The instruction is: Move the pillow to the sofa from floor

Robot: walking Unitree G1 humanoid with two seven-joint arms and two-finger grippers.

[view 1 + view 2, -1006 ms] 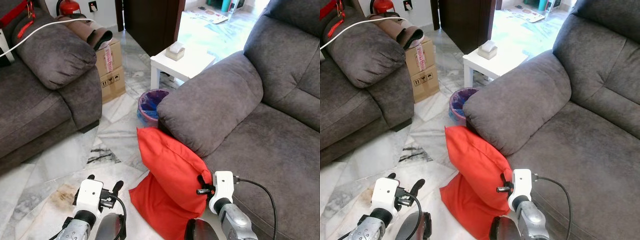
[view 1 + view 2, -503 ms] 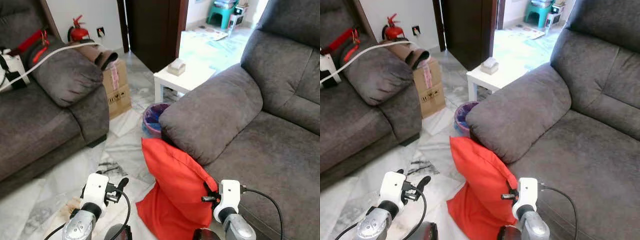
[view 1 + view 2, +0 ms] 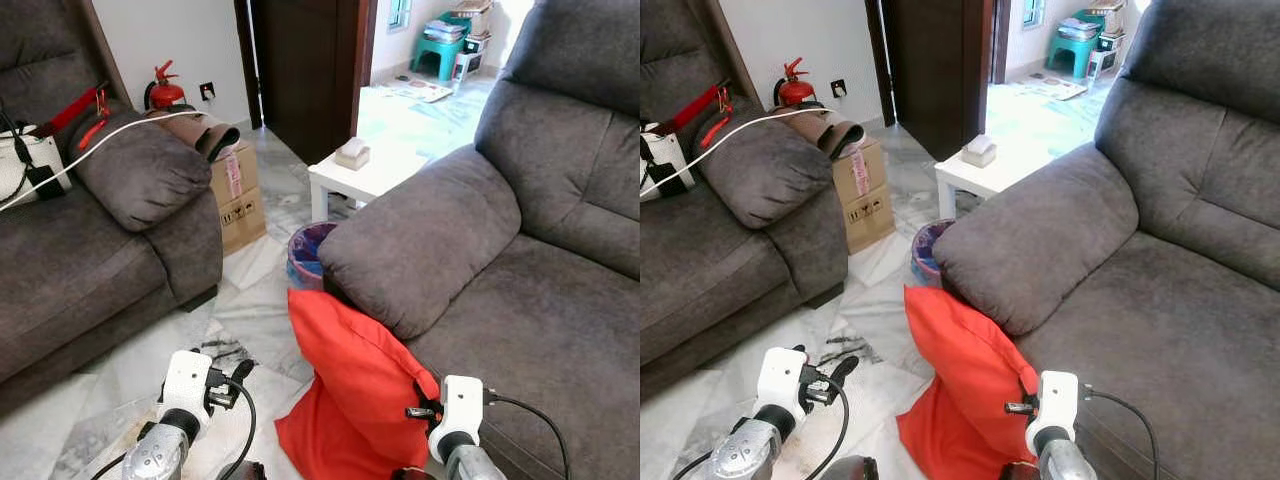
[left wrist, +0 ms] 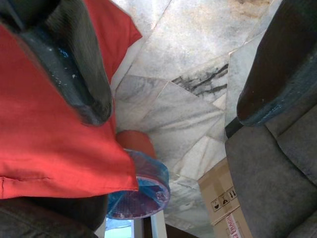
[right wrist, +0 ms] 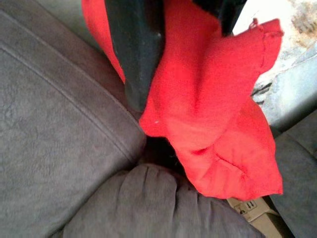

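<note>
Red pillow [image 3: 350,385]: soft, light, slumps. Right gripper [image 5: 185,52] pinches its fabric edge; left gripper [image 4: 168,94] open, empty. Sofa [image 3: 540,330] adjacent.

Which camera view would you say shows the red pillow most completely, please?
The left eye view: most of the red pillow shows, leaning against the sofa. Both wrist views crop it to patches of fabric behind black fingers.
</note>
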